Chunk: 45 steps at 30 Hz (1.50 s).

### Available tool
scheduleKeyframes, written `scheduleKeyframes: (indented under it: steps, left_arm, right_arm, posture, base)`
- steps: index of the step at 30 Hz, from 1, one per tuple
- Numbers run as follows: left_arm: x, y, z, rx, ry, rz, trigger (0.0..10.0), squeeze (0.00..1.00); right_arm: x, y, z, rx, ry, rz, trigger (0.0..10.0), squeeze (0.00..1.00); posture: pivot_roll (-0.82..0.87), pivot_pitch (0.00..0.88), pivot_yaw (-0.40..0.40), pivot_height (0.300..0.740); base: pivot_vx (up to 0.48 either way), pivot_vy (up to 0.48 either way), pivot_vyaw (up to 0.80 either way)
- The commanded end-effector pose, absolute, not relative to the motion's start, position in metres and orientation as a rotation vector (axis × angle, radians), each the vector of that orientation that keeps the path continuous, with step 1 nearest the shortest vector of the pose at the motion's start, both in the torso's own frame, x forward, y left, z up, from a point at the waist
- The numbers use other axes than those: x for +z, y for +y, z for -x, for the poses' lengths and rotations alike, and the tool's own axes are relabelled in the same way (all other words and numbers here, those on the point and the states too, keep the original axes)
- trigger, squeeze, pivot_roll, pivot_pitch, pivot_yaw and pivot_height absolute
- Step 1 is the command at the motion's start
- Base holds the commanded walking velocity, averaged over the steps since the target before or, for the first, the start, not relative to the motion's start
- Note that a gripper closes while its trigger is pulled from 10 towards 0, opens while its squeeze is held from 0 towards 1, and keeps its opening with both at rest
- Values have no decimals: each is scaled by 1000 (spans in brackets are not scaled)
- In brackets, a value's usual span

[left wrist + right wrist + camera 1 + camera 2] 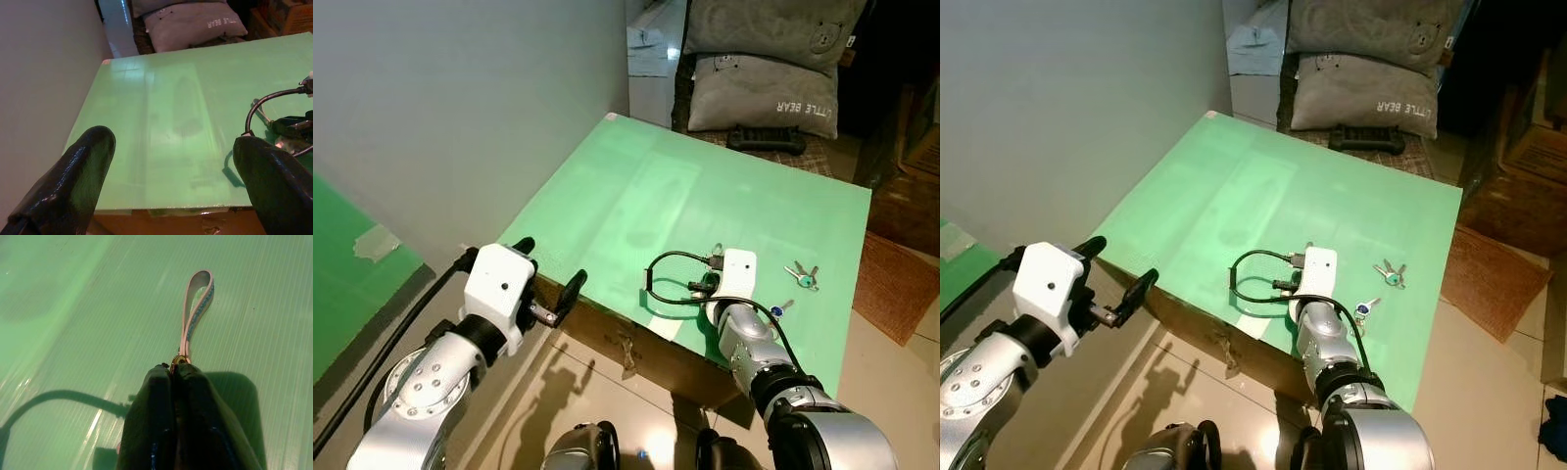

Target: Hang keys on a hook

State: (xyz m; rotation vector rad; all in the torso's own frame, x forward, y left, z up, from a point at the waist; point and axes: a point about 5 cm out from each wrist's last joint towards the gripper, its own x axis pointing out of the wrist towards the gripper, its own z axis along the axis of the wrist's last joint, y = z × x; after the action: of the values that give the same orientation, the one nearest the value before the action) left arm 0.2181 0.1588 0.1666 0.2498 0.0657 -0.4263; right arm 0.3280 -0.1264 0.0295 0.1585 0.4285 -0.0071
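Silver and nearest you, the left gripper (551, 275) hovers off the near edge of the table (607, 186) with its jaws spread wide and nothing between them, while the right gripper (174, 369) is down on the green top, jaws pressed together on a small gold ring that carries a pale pink strap loop (196, 303) lying flat ahead of it. You should judge the task as barely started: that strapped ring looks gripped but not lifted, and no hook can be made out from where you stand, so the carry and the hanging are all left to do. Just past your right wrist, two more bunches lie loose on the table, a blue-tagged key (780, 309) near the edge and a teal-headed set (803, 276) a little farther on. Beyond the far edge a black object (766, 139) sits before two grey cushions, and you can read "LITTLE BEAR" on the lower cushion (764, 93)
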Motion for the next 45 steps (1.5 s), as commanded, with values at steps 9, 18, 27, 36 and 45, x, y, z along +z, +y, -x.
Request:
scheduleKeyframes:
  steps: [9, 18, 27, 36, 45]
  left_arm:
    - [160, 155, -232, -435, 63, -230, 10000, 0]
    - [154, 145, -263, -397, 17, -138, 10000, 0]
    - [139, 148, -291, -240, 7, -1, 10000, 0]
    - [128, 154, -285, -174, 11, 86, 10000, 0]
    - [134, 153, -296, -173, -16, 19, 10000, 0]
  right_arm:
    - [50, -120, -339, 40, 300, -100, 0, 0]
    - [85, -124, -349, 99, 92, -38, 0, 0]
    - [143, -130, -341, 135, -224, 102, 0, 0]
    - [152, -134, -296, 103, -384, 187, 0, 0]
    - [127, -141, -290, 61, -208, 121, 0, 0]
  posture:
    - [150, 163, 74, 740]
    - [90, 14, 26, 740]
    - [47, 0, -17, 740]
    - [20, 0, -15, 740]
    - [8, 0, -6, 740]
  base:
    - [0, 0, 0]
    - [0, 0, 0]
    - [0, 0, 0]
    - [0, 0, 0]
    - [0, 0, 0]
